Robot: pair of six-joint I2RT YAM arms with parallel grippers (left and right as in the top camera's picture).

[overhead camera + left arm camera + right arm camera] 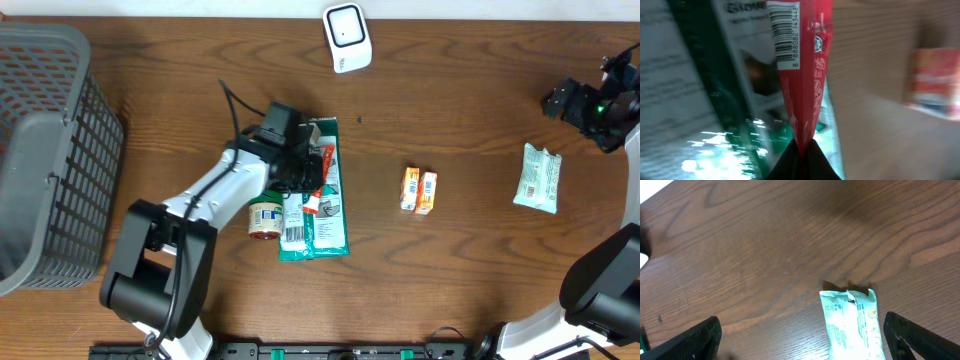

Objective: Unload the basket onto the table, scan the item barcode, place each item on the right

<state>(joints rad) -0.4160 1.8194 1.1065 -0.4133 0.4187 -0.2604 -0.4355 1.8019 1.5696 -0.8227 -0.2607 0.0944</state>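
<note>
Dark brown wood-grain table point(470, 60), top-down cam plus both wrist cams. Task item = slim red plastic sachet w/ white barcode label point(802, 75); barcode faces the left wrist cam, digits readable. Left gripper point(801, 156) is clamped tight on the sachet's lower edge, jaws fully closed on the thin film. In overhead the sachet point(318, 180) sits mid-table, left of centre, above a flat green-and-white pouch pack point(325, 225); can't tell if it's lifted clear or touching the pack, wrist view too blurry there. Just beside the pack: small round tin w/ green lid point(264, 218) and a white barcode label strip point(292, 220) — prob. on another pack, not sure.

Further out: white barcode scanner unit point(346, 38) at the far edge of table, well apart from the sachet. Pair of small orange-and-yellow boxes point(419, 190) mid-right. Pale green-and-white wrapped packet point(538, 178) near the right side, also seen under the right wrist cam point(852, 322). Grey plastic mesh basket point(45, 150) far left. Right gripper point(800, 337) hangs over the table near that packet, jaws spread wide, holding nothing.

Step in hand, as I read it: grasp done, item secured, scan not yet done. Next move needs a lift + carry toward the scanner, w/ wrist rotation so the barcode side faces the scanner window. Risk: thin film could flop or fold, hiding the code.
</note>
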